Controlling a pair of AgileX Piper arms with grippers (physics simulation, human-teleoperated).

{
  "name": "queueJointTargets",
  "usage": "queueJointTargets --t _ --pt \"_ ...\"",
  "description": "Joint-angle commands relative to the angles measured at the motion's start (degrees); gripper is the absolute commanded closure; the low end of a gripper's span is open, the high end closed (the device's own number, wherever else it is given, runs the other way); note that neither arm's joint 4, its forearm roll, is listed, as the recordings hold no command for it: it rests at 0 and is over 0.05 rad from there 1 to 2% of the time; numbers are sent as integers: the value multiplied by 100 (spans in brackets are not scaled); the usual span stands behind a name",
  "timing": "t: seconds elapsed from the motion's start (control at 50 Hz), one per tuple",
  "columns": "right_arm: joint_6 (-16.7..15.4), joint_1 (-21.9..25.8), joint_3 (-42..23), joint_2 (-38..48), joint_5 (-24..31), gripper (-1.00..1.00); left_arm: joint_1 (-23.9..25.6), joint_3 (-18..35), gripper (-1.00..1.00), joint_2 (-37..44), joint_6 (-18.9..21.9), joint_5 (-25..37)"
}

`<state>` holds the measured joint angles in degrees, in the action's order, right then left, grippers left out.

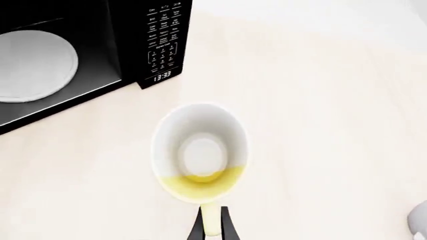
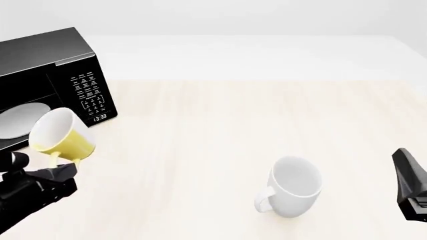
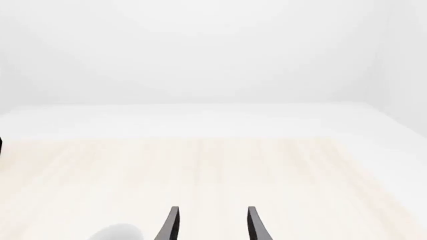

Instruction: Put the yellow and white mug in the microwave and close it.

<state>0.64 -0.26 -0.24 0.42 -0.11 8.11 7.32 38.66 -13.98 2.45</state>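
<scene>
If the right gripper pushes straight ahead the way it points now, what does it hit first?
Nothing, as far as the view shows: ahead of the open right gripper lies bare light wooden tabletop. The large white mug sits off to one side.

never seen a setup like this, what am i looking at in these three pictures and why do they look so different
These are simulator renders of two robot arms at a table. The front view looks down over the whole scene. The other two come from cameras just behind each gripper. The left gripper is shut on the handle of the yellow and white mug, holding it tilted in the air near the microwave, whose inside and white turntable plate are in view. The left wrist view looks into that mug's white inside. The right gripper is open and holds nothing. A larger white mug lies on its side on the table.
</scene>
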Motion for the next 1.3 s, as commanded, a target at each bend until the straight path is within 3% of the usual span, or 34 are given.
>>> queueJointTargets --t 0.02,0.2,0.48,0.94,1.3 --pt "0 -1 0 0 0 -100 -1027 -18 100 -100 289 -75" --pt "0 0 0 0 0 -100 -1761 -46 100 165 536 -413" --pt "0 -1 0 0 0 -100 -2398 -11 100 931 790 -1214" --pt "0 1 0 0 0 -100 -2808 640 100 2636 712 -2230" --pt "0 0 0 0 0 -100 -3028 1102 100 3608 704 -2611"
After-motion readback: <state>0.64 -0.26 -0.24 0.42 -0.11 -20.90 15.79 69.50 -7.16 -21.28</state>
